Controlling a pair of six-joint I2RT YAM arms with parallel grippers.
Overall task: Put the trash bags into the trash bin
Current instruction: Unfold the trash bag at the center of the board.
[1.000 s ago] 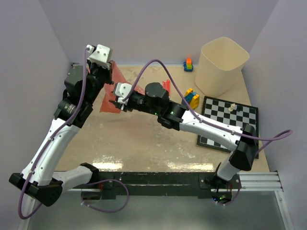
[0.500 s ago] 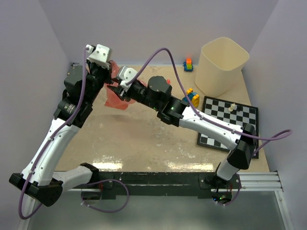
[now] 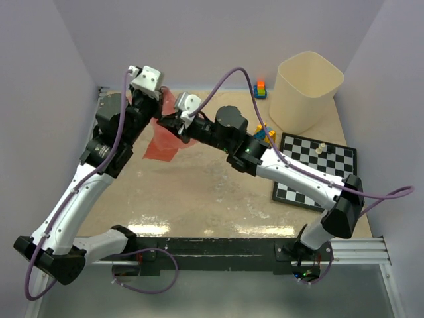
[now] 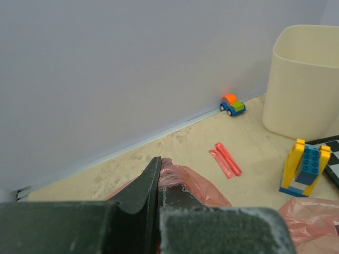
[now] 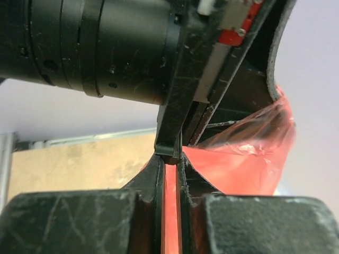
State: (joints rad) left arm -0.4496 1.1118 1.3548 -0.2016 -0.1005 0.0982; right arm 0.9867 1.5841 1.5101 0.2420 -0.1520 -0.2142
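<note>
my left claw (image 4: pixel 159 177) and right claw (image 5: pixel 168 165) both clamp the crinkly red plastic bag (image 3: pixel 162 140), held up; next i must carry it to the cream plastic bin (image 3: pixel 308 93).

Hidden behind right arm (image 3: pixel 291 173): part of red sack (image 3: pixel 161 142), half of blocks (image 3: pixel 269 137); bin (image 4: pixel 307 84) cut by edge of left wrist view.

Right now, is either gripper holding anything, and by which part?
Both hold the crinkly red trash bag: the left gripper pinches its upper edge, the right gripper clamps the film just beside it.
</note>
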